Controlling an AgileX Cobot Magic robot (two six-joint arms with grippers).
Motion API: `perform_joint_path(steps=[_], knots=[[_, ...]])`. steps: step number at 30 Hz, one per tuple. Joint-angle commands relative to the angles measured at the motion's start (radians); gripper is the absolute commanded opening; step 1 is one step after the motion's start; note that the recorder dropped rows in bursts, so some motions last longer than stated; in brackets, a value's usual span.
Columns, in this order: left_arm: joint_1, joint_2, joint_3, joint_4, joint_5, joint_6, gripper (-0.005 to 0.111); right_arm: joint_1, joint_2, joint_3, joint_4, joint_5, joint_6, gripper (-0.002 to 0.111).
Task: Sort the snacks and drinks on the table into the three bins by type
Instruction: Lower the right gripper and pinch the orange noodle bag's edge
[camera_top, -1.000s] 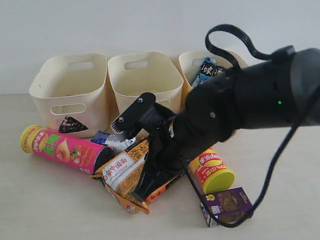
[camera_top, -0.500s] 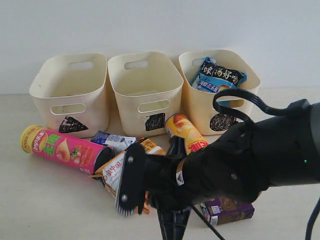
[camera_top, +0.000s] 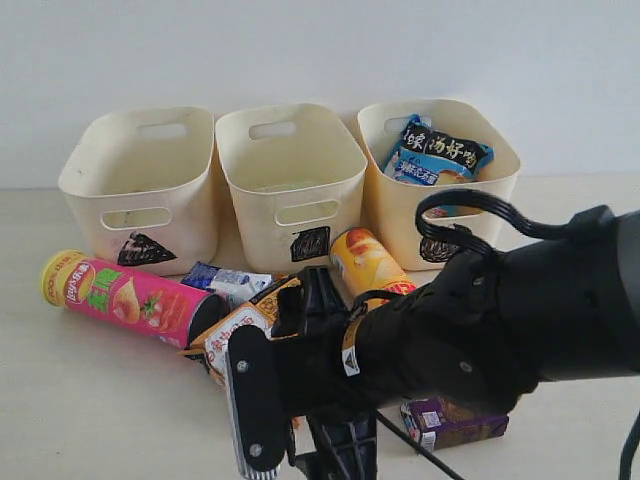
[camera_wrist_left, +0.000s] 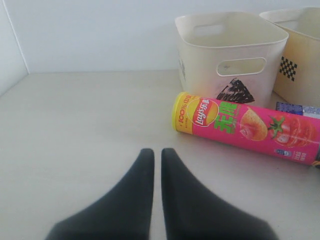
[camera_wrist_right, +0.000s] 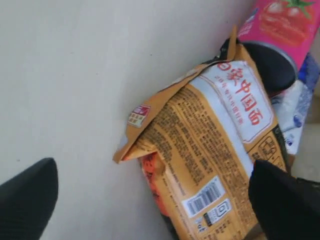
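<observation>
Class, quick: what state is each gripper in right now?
Left gripper: shut, holding nothing.
Right gripper: open, over the orange-white crinkly snack bag, not gripping it.

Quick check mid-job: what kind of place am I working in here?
Probably a lab or test bench, not a home or shop: a pale table against a blank white wall, three identical cream bins marked with scribbled shapes, snacks staged in front.

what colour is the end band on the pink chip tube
Yellow; the pink chip tube shows it best in the left wrist view.
</observation>
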Motion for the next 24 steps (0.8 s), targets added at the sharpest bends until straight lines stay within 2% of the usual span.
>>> perform_joint_path(steps=[1,5,15,24], knots=[[0.001,-0.004,0.003,0.002,-0.004,0.004,0.004,0.0,-0.011,0.005,-0.057,-0.085,-0.039,0.083],[0.001,-0.004,0.003,0.002,-0.004,0.004,0.004,-0.037,0.027,0.005,-0.058,-0.054,-0.101,0.083],[0.001,-0.004,0.003,0.002,-0.004,0.004,0.004,-0.048,0.14,0.005,-0.059,-0.254,-0.217,0.083],[0.001,-0.004,0.003,0.002,-0.004,0.004,0.004,-0.08,0.206,0.005,-0.059,-0.278,-0.27,0.083]])
